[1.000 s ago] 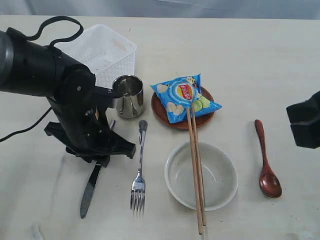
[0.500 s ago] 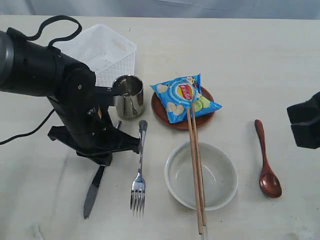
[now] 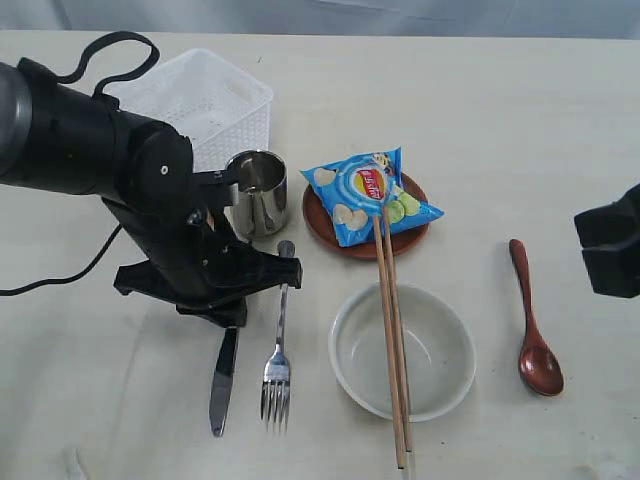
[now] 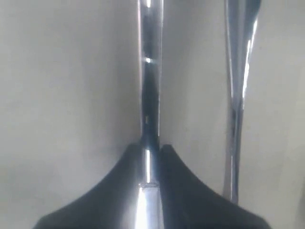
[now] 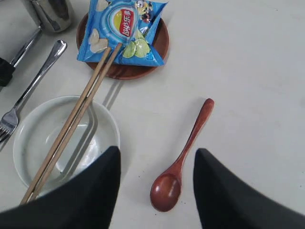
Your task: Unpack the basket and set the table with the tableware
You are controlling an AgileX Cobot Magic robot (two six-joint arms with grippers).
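Observation:
My left gripper (image 3: 232, 314) is shut on the handle of the steel knife (image 3: 221, 382), which lies flat on the table (image 3: 500, 110) beside the steel fork (image 3: 277, 352). In the left wrist view the jaws (image 4: 151, 152) pinch the knife (image 4: 149, 95), with the fork (image 4: 237, 95) parallel to it. My right gripper (image 5: 157, 153) is open above the wooden spoon (image 5: 177, 167), touching nothing. The white basket (image 3: 205, 100) stands at the back left, partly hidden by the left arm. The pale bowl (image 3: 440, 385) carries the chopsticks (image 3: 392, 340).
A steel cup (image 3: 258, 190) stands between the basket and the reddish-brown plate (image 3: 318, 226). A blue chips bag (image 3: 368, 195) lies on the plate, and the chopsticks' far ends rest on it. The right arm's black body (image 3: 608, 250) is at the right edge.
The left gripper has closed on the knife and moved right, swinging the knife from a slant to lie straight beside the fork. The right arm has not moved.

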